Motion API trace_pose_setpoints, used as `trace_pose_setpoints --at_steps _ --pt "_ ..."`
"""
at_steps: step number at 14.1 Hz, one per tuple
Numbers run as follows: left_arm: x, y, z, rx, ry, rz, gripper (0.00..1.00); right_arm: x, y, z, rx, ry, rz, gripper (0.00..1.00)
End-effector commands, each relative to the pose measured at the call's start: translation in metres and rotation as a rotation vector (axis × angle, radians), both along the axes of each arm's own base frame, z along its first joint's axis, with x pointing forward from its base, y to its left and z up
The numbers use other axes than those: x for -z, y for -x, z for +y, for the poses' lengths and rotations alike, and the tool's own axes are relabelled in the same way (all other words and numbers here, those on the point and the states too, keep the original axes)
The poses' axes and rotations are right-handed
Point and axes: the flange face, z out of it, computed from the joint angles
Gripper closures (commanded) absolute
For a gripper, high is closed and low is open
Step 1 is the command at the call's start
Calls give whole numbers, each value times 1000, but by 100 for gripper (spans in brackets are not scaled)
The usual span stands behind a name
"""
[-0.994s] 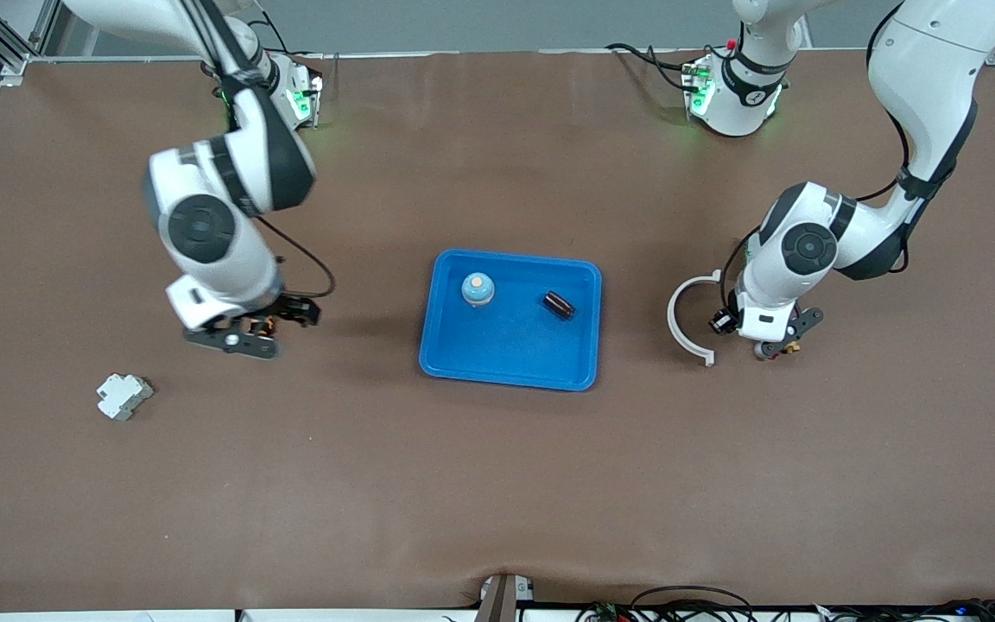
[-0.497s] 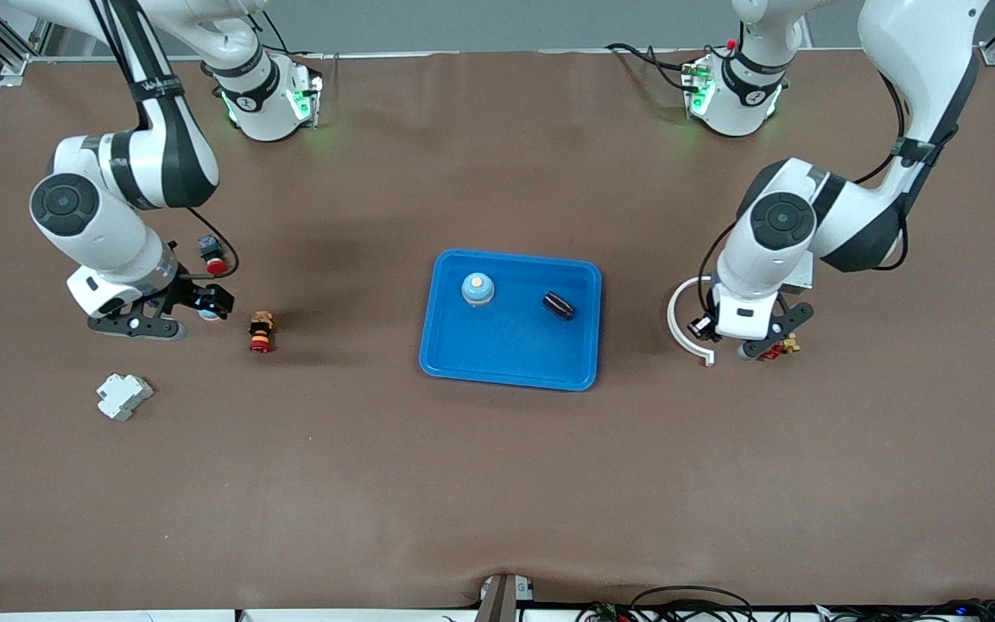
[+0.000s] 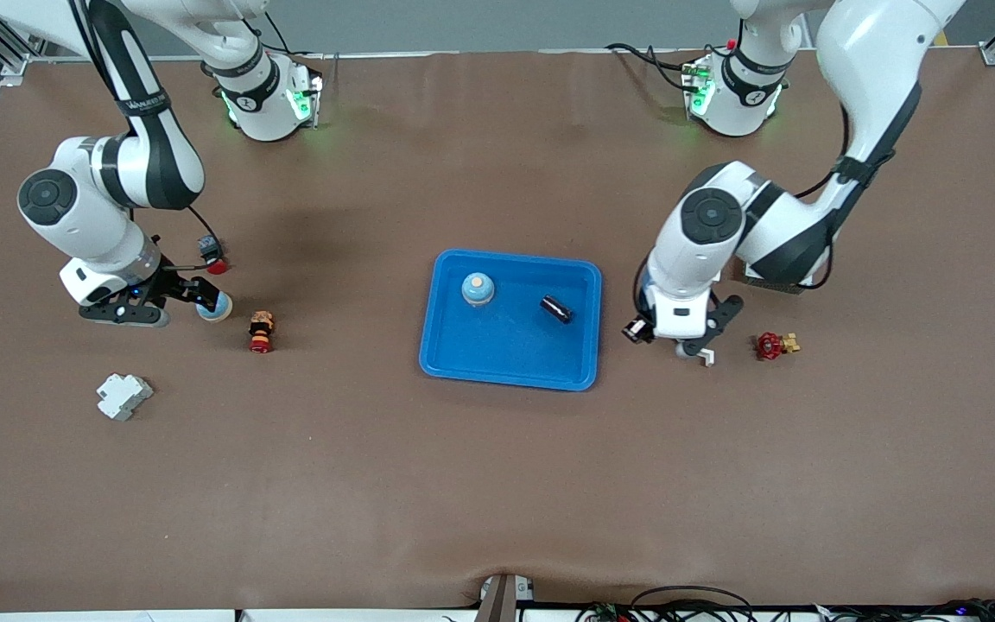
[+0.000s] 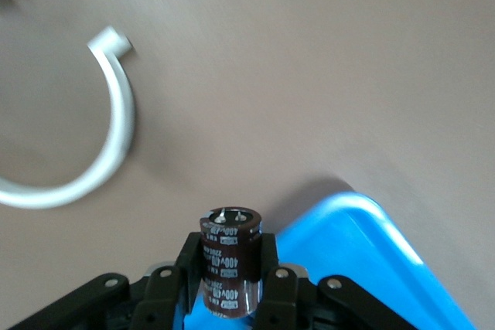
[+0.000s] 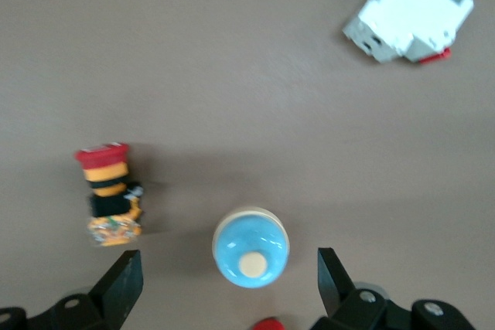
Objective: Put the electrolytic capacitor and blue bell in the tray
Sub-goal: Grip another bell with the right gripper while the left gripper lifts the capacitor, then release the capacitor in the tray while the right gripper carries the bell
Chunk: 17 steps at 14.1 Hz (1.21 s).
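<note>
Hovering low over the desk at its own end, the right end effector [image 5: 229, 284] is released, its fingers spread wide either side of a blue bell [image 5: 250, 247] that stands dome up directly beneath it, untouched. A red-capped button [image 5: 110, 195] lies just beside that bell, outside the fingers.

The tray [image 3: 506, 350] sits between the two end effectors and already holds another bell [image 3: 478, 288] and a dark capacitor [image 3: 557, 307] lying on its side, well apart.

The left end effector [image 4: 230, 272] is clenched on a second capacitor [image 4: 230, 241], whose long axis runs along the fingers, lettering outward. It hangs over bare desk just short of the tray's rim; one rounded corner shows right beside the fingertips. A white ring [image 4: 108, 152] lies near it.

The left arm probably needs only a short carry toward the right arm's end before letting go over the tray. The right arm has farther to go: drop, close on the bell, then cross.
</note>
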Motion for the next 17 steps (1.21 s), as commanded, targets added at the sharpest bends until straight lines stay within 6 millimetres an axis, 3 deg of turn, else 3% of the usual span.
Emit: trace_pose_setpoints --at_steps 1,4,9,17 --pt "7 -11 -33 -69 51 30 100 22 18 -6 2 -14 -22 0" --pt "25 -5 -68 -143 75 55 100 51 24 -14 18 -19 -6 0" --pt "67 7 -107 -215 4 36 100 72 29 -21 35 -23 18 0" --pt "99 -1 -105 -243 34 25 100 93 29 -14 39 -29 9 0"
